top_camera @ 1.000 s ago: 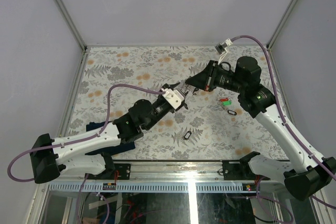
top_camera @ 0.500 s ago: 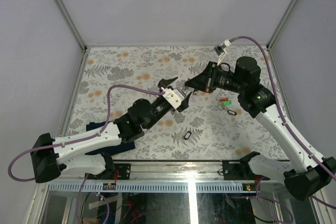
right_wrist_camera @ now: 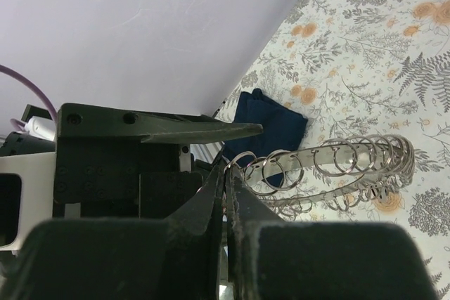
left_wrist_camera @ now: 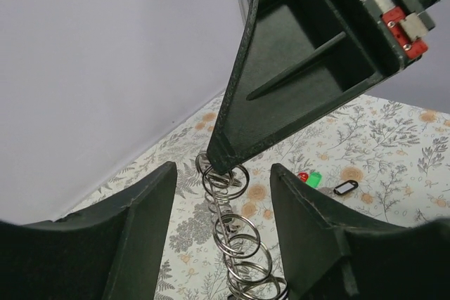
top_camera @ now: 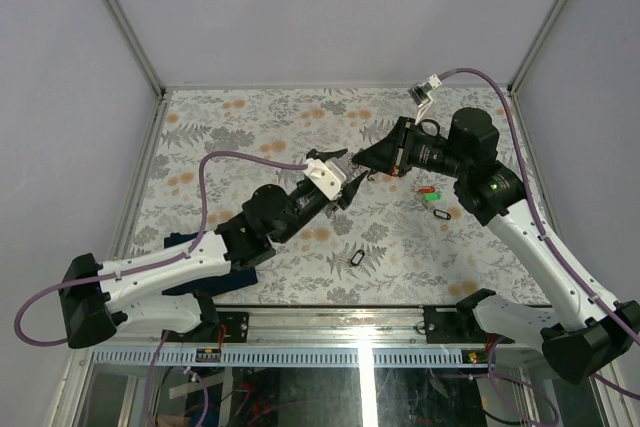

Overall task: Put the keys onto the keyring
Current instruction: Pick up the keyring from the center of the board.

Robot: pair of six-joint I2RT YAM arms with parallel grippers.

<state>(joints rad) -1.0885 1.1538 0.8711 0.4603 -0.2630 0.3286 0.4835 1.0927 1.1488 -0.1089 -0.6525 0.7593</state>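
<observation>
The keyring (left_wrist_camera: 242,244), a silvery chain of small linked wire rings, is held in the air between the two grippers (top_camera: 368,176). My right gripper (right_wrist_camera: 226,173) is shut on its end ring, and the chain trails off towards my left gripper. In the left wrist view the right fingers (left_wrist_camera: 281,82) reach down from above. My left gripper (left_wrist_camera: 223,187) is open, its jaws wide on either side of the chain without touching it. Small dark keys lie on the table: one (top_camera: 356,259) near the front and one (top_camera: 441,214) to the right, also in the left wrist view (left_wrist_camera: 344,187).
Red and green tags (top_camera: 428,192) lie beside the right-hand key. A dark blue cloth (right_wrist_camera: 271,121) lies by the left arm (top_camera: 185,242). Grey walls enclose the floral table (top_camera: 250,127) at the back and sides. The two arms nearly meet at mid-table.
My left gripper has opened its jaws and lifted slightly towards the back. My right gripper has stayed in place, holding the keyring.
</observation>
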